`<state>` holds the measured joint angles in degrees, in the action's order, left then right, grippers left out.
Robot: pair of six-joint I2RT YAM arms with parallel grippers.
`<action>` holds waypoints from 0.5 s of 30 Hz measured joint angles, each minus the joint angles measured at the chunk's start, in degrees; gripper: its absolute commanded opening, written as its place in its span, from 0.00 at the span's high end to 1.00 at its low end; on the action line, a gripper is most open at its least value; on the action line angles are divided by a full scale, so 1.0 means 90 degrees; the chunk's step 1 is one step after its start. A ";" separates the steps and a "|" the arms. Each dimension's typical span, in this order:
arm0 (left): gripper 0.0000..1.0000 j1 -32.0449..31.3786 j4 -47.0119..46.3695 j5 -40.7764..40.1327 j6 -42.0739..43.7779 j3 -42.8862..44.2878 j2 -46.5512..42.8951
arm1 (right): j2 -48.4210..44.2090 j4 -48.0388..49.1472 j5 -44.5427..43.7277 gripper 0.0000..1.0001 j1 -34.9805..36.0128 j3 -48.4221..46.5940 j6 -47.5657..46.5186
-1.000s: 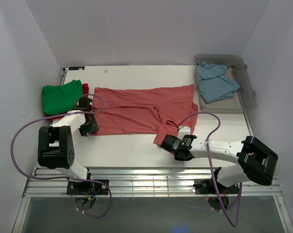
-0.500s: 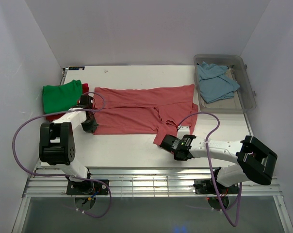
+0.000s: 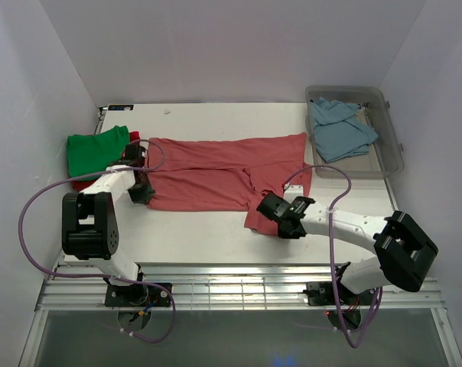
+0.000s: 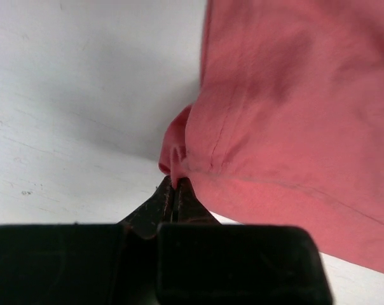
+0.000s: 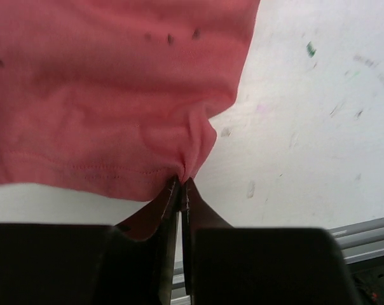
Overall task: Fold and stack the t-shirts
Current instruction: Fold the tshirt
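Salmon-pink t-shirt [image 3: 216, 172] pinched at both ends by left gripper [image 4: 175, 186] and right gripper [image 5: 182, 185].

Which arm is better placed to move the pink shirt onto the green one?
Left, probably. The left gripper pinches a corner of the pink shirt right beside the green shirt; the right gripper holds the shirt's opposite end.

Red t-shirt [image 3: 135, 138]: mostly hidden under the green t-shirt [image 3: 97, 151] — only slivers show, left of the top view.
Salmon-pink t-shirt [image 4: 294, 114]: cut off by the left wrist view's top and right edges, and by the right wrist view's top and left.
Left gripper [image 4: 175, 185], right gripper [image 5: 182, 185]: bodies blurred dark along each wrist view's bottom edge.
Dark specks [image 5: 170, 39] on the cloth: too small to tell.
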<state>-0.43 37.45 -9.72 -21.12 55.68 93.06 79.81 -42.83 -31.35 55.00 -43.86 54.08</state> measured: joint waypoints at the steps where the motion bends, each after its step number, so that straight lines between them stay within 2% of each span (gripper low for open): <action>1: 1.00 0.0000 0.0063 0.0036 -0.0017 0.0143 0.0000 | 0.0000 -0.0022 -0.0022 0.92 -0.0194 -0.0143 -0.0153; 8: 1.00 0.0177 0.0165 0.0410 -0.0136 0.1280 0.0027 | 0.0114 0.0112 -0.0136 0.92 -0.1661 -0.1360 -0.1518; 15: 1.00 0.0544 0.0175 0.0799 -0.0289 0.1593 0.0452 | 0.1525 0.0415 -0.0017 0.92 -0.2497 -0.2941 -0.2805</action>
<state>4.47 39.03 -2.52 -23.73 70.02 97.12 93.54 -39.09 -31.51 32.53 -70.32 28.84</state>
